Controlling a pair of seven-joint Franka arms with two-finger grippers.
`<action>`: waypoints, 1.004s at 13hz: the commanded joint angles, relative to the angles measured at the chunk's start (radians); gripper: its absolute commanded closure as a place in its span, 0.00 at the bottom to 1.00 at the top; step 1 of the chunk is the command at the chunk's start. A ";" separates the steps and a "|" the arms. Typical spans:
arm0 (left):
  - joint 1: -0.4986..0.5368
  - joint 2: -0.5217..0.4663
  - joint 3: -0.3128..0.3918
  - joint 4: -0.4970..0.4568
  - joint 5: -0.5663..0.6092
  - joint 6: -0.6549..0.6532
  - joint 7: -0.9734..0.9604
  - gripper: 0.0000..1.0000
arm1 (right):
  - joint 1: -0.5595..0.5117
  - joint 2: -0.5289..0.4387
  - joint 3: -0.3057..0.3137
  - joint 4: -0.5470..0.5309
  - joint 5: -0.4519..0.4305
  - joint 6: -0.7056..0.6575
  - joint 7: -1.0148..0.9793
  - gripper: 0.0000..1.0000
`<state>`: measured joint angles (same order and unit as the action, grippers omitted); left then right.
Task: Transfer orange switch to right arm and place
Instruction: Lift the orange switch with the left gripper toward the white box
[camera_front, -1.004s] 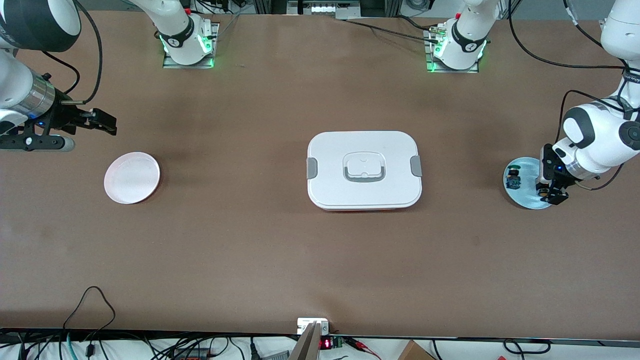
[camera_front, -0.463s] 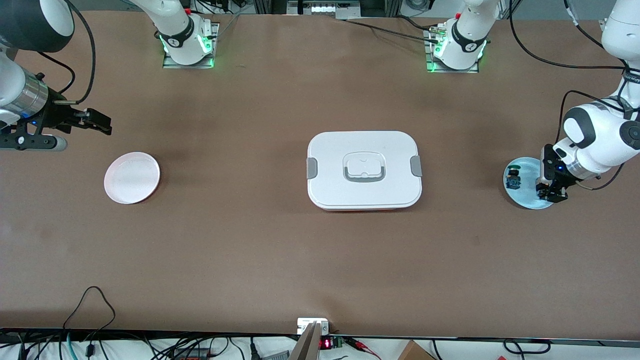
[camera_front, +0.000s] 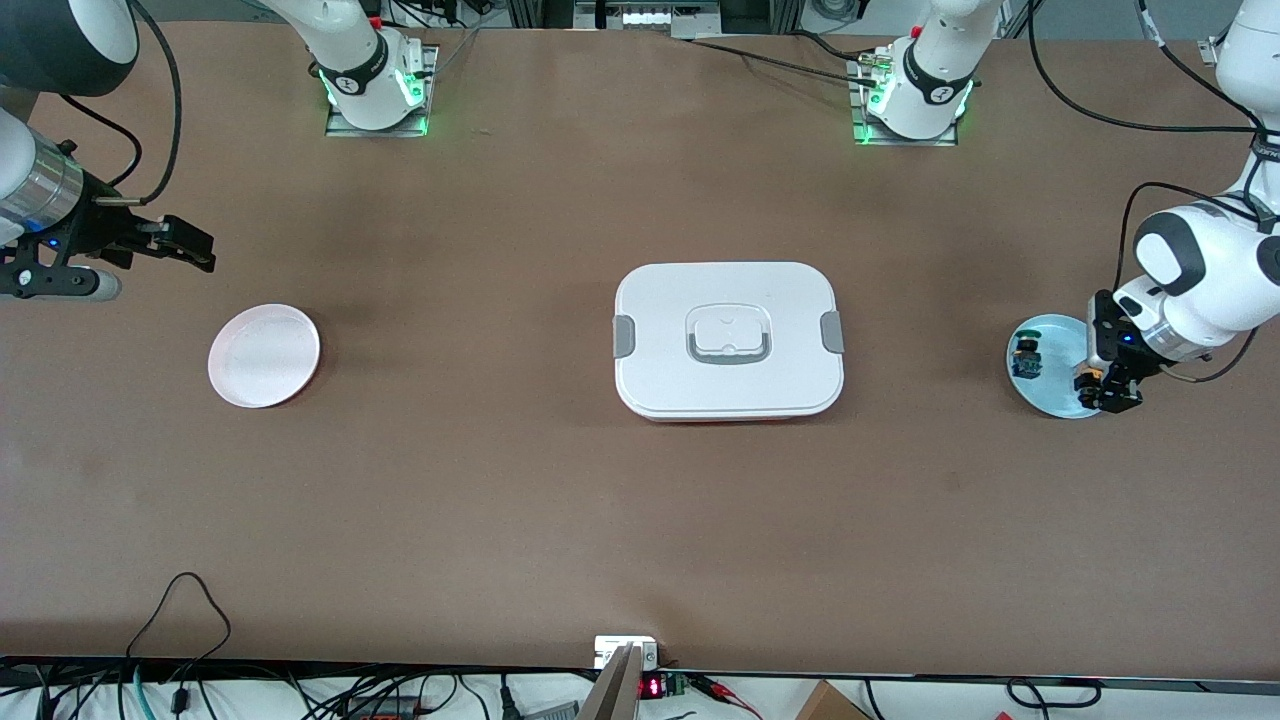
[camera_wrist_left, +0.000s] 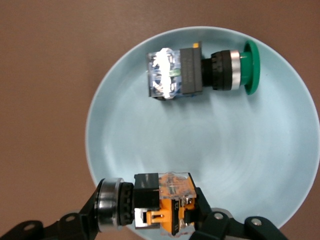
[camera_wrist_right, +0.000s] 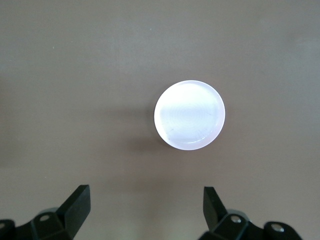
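Note:
The orange switch (camera_front: 1088, 379) is gripped in my left gripper (camera_front: 1098, 392), which is shut on it over the left-arm-side edge of the pale blue plate (camera_front: 1050, 402). In the left wrist view the switch (camera_wrist_left: 167, 200) lies sideways between the black fingers, with its yellowish-orange body and silver collar showing, above the plate (camera_wrist_left: 215, 145). My right gripper (camera_front: 195, 252) is open and empty, in the air over the table at the right arm's end. In the right wrist view (camera_wrist_right: 146, 205) its fingers stand wide apart.
A switch with a clear and black body and green cap (camera_front: 1027, 357) lies on the blue plate; it also shows in the left wrist view (camera_wrist_left: 200, 75). A white round plate (camera_front: 264, 355) lies near the right gripper. A white lidded container (camera_front: 728, 340) sits mid-table.
The right gripper has drifted a little toward its own end of the table. The left gripper has shifted slightly over the blue plate with the orange switch in it.

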<state>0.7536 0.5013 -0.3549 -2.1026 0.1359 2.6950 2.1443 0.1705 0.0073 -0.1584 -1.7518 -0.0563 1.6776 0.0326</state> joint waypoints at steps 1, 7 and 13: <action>0.024 -0.040 -0.041 0.079 -0.016 -0.174 0.022 1.00 | -0.009 0.006 0.002 0.017 0.003 -0.024 -0.007 0.00; 0.027 -0.040 -0.171 0.343 -0.099 -0.663 -0.168 1.00 | -0.011 0.006 0.000 0.015 0.004 -0.021 -0.043 0.00; -0.037 -0.021 -0.294 0.527 -0.528 -1.084 -0.372 1.00 | -0.031 0.022 -0.004 0.015 0.128 -0.025 -0.089 0.00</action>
<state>0.7442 0.4584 -0.6399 -1.6232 -0.2642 1.6876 1.8278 0.1553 0.0146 -0.1603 -1.7517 0.0097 1.6693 -0.0279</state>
